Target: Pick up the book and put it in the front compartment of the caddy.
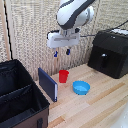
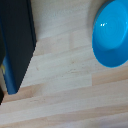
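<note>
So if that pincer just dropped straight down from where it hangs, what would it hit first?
Probably bare wooden table, between the book and the blue bowl; the pincer points there, though depth is uncertain.

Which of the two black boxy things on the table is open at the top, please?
The caddy, at the exterior view's left: its top is open, showing a divider. The black machine at the right is closed.

Item count, one of each kind.
Counted: one book (image 1: 48, 84), one caddy (image 1: 20, 95), one red cup (image 1: 63, 75), one blue bowl (image 1: 81, 88), one black machine (image 1: 111, 52).
</note>
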Controlling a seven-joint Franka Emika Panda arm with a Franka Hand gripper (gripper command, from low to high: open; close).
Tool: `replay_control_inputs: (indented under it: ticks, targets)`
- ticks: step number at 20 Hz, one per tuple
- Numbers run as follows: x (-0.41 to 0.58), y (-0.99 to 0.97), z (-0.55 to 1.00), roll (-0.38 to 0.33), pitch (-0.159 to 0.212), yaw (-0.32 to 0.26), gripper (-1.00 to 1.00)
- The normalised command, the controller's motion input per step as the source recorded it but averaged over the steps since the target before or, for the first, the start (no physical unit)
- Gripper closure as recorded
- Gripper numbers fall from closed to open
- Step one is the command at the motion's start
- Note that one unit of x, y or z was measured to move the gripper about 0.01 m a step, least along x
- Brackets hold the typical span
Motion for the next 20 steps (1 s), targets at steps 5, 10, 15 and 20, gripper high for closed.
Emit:
replay_control_inputs:
  ticks: [5,10,15,20]
  targets:
    - [0.102,0.66,0.00,-0.119,0.027,0.058,-1.00]
    - [0.107,0.66,0.00,-0.117,0.013,0.052,-1.00]
    - [0.214,0.59,-0.04,-0.096,0.025,0.046,-1.00]
    - [0.341,0.36,-0.20,-0.069,0.025,0.085,-1.00]
